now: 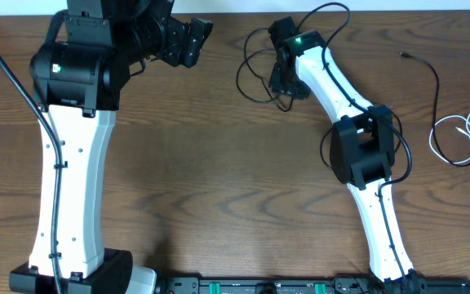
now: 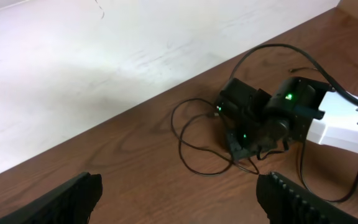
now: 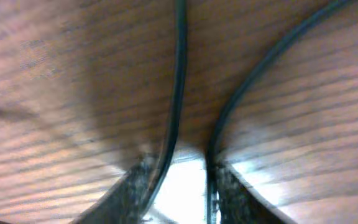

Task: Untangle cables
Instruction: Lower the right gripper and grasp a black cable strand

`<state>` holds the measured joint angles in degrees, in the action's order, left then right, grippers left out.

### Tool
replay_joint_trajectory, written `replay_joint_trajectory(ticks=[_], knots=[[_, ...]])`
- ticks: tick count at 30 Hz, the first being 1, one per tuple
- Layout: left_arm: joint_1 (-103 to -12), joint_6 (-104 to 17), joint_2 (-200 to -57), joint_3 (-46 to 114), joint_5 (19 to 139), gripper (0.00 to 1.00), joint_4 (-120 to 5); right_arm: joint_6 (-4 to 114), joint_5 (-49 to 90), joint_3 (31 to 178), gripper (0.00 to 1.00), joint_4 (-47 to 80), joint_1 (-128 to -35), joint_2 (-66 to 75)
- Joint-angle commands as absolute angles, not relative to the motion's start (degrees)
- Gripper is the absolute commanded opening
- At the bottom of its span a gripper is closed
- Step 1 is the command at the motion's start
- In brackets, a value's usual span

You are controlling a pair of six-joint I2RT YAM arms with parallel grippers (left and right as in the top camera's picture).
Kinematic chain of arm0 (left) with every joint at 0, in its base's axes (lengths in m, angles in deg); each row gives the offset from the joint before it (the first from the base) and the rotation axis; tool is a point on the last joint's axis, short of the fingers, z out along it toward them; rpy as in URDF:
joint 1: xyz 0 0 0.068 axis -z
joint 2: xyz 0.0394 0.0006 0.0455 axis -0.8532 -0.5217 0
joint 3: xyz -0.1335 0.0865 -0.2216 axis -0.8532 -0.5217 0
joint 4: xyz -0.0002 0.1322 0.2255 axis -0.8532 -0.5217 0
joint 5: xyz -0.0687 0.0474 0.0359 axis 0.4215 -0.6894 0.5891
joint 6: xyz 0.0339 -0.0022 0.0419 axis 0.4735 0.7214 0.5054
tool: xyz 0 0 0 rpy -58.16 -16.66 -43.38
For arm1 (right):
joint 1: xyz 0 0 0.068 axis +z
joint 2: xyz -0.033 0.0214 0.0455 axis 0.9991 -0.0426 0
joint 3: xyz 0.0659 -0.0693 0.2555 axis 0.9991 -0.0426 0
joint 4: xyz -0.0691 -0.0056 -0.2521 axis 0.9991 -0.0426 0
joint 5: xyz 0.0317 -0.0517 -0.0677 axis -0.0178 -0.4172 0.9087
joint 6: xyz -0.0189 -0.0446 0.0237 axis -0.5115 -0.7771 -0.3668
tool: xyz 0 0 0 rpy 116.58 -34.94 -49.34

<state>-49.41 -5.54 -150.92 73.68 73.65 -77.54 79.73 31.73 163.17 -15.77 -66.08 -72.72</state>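
A thin black cable [image 1: 254, 67] lies in loose loops at the back middle of the table. My right gripper [image 1: 285, 88] is pressed down among these loops. In the right wrist view two black strands [image 3: 178, 93] run up the wood from between its fingers [image 3: 135, 186], each lying against an inner face, with a bright gap still showing between them. My right gripper [image 3: 182, 183] is narrowed but open. A white cable [image 1: 462, 137] lies coiled at the right edge. My left gripper [image 2: 179, 190] hovers wide open and empty, left of the loops [image 2: 191, 134].
A second thin black cord [image 1: 432, 77] with a small plug runs down the far right beside the white one. The table's back edge meets a white wall [image 2: 73, 68] just behind the loops. Bare wood [image 1: 219, 188] lies between the two arms.
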Motion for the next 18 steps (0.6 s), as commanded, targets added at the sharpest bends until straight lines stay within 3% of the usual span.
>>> replay_joint_trajectory(ticks=[1,2,18], knots=[[-49.2,-4.6,-149.5,73.3,74.4,0.84,-77.9,79.8,31.2,161.7,0.05,-16.8,-66.0,-76.3],[-49.2,-4.6,-149.5,73.3,74.4,0.84,-77.9,79.8,31.2,161.7,0.01,-16.9,-66.0,-76.5],[-49.3,-3.7,-149.5,73.3,74.1,0.84,-78.1,73.2,26.4,162.2,0.01,-13.4,-66.4,-75.2]])
